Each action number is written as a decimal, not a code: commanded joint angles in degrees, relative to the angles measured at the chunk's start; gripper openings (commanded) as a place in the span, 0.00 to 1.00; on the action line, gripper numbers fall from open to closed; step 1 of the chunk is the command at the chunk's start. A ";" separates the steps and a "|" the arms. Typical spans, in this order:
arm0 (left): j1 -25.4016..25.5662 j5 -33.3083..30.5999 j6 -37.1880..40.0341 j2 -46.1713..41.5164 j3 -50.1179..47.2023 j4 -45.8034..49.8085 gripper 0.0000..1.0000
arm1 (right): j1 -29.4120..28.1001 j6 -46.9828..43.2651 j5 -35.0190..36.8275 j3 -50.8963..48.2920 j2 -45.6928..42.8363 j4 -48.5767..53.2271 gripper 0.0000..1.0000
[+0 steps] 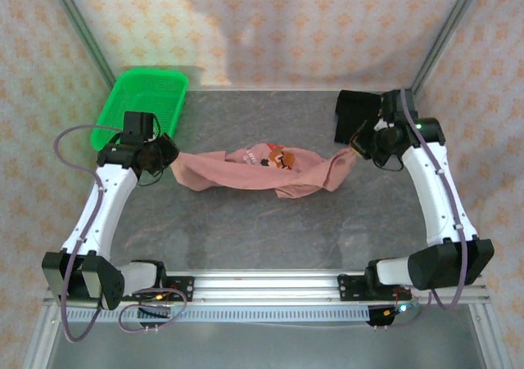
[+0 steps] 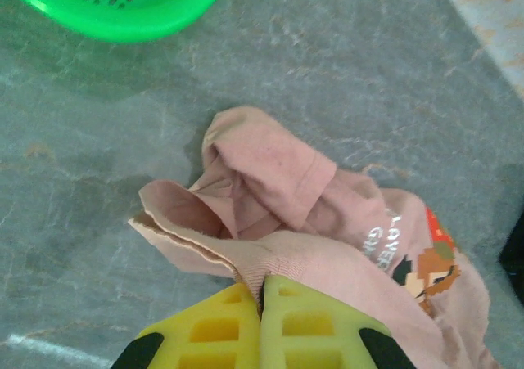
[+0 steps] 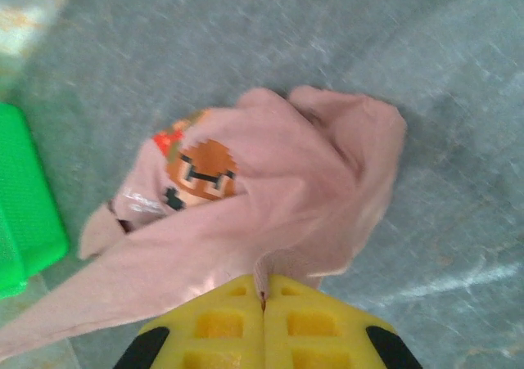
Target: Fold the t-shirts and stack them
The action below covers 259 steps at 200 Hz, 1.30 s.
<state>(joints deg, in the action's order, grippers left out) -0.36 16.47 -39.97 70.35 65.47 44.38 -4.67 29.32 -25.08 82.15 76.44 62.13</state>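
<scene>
Judging progress: early. Table (image 1: 262, 238) is bare along the near side, with ample room to spread cloth. Pink t-shirt (image 1: 262, 171) strung across mid-table, bunched, unfolded; nothing stacked. Green basket (image 1: 139, 99) far left and black t-shirt (image 1: 356, 111) far right, both crowding the arms. Left pincer (image 2: 262, 291) and right pincer (image 3: 264, 291) each clamped tight on a shirt end.

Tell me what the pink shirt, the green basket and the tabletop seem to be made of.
The pink shirt: soft matte knit cloth, probably cotton jersey; it creases and shows a stitched hem. The green basket: moulded plastic, slightly glossy, with mesh holes. The tabletop: smooth grey surface with pale marble-like veining; stone or printed laminate, cannot tell.
</scene>
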 commanded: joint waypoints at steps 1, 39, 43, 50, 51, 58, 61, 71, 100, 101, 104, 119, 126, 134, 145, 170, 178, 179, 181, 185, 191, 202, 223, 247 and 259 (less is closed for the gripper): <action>0.46 -0.04 0.26 -0.84 -4.71 0.40 0.00 | 0.42 -0.65 3.09 -10.16 -2.78 1.07 0.00; 0.45 0.03 0.15 -1.97 -11.52 -0.88 0.00 | 0.81 3.11 2.68 -25.58 -8.26 -6.34 0.00; 0.45 0.11 0.23 -2.01 -11.70 -0.73 0.00 | 0.81 3.48 2.47 -26.23 -8.26 -6.66 0.00; 0.44 0.16 0.32 -2.13 -11.89 -0.55 0.00 | 0.80 4.09 2.47 -26.76 -10.27 -7.05 0.00; 0.44 0.15 0.32 -2.18 -11.92 -0.54 0.00 | 0.80 4.17 2.48 -26.77 -10.40 -7.08 0.00; 0.40 0.11 0.54 -2.61 -11.81 -0.61 0.00 | 0.80 4.21 2.80 -26.57 -11.46 -7.20 0.00; 0.44 0.13 0.63 -2.78 -11.67 -0.61 0.00 | 0.81 4.17 3.04 -26.25 -12.11 -7.40 0.00; 0.44 0.01 0.92 -3.07 -10.76 -0.54 0.00 | 0.80 3.98 3.16 -24.78 -13.64 -8.30 0.00; 0.44 0.15 1.71 -2.35 -2.56 1.29 0.00 | 0.80 3.55 1.51 -15.42 -15.37 -13.02 0.00; 0.45 0.19 1.72 -2.33 -2.16 1.35 0.00 | 0.80 3.55 1.47 -14.99 -15.32 -13.23 0.00; 0.43 0.15 1.80 -2.24 -0.93 1.47 0.00 | 0.80 3.63 1.34 -13.78 -15.21 -13.76 0.00; 0.43 -0.18 2.20 -1.47 6.25 1.81 0.00 | 0.97 4.39 0.61 -7.03 -13.77 -18.17 0.00; 0.45 -0.60 2.60 -0.88 10.30 1.85 0.00 | 1.05 4.67 -0.05 -3.46 -12.50 -20.21 0.00; 0.45 -1.11 3.30 0.24 15.66 2.02 0.00 | 1.29 4.80 -0.61 1.41 -10.57 -21.92 0.00; 0.45 -1.47 4.45 2.07 23.96 2.71 0.00 | 1.86 4.95 -0.64 9.51 -6.80 -22.50 0.00; 0.40 -1.81 7.35 7.70 42.93 4.63 0.00 | 3.33 5.37 -2.51 29.99 2.25 -21.88 0.00; 0.45 -2.37 8.21 9.08 48.09 5.03 0.00 | 3.43 5.18 -2.68 36.64 5.15 -21.06 0.00; 0.45 -2.43 8.31 9.23 48.39 5.07 0.00 | 3.48 5.20 -2.69 37.50 5.53 -20.94 0.00; 0.45 -2.61 8.61 9.51 49.70 5.16 0.00 | 3.45 5.15 -2.73 38.97 6.25 -20.67 0.00; 0.45 -2.88 8.99 10.11 52.23 5.18 0.00 | 3.57 5.19 -2.84 42.43 7.66 -20.05 0.00; 0.43 -3.25 10.37 10.84 55.55 5.24 0.00 | 3.59 5.28 -3.07 47.64 9.77 -18.96 0.00; 0.37 -3.90 12.13 12.01 60.86 5.68 0.00 | 3.69 5.57 -3.54 56.41 13.34 -17.37 0.00; 0.36 -4.55 14.54 12.19 67.59 5.28 0.00 | 4.10 7.93 -4.15 67.67 17.07 -16.81 0.00; 0.41 -4.65 16.26 9.92 69.70 4.58 0.00 | 6.24 13.18 -6.28 66.90 14.59 -22.37 0.00; 0.40 -4.86 16.96 8.40 69.79 4.51 0.00 | 7.38 14.63 -7.10 65.88 12.69 -24.22 0.00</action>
<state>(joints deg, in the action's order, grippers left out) -0.36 13.13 -26.96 81.41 133.58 48.27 0.47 38.59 -29.23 147.81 92.49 43.42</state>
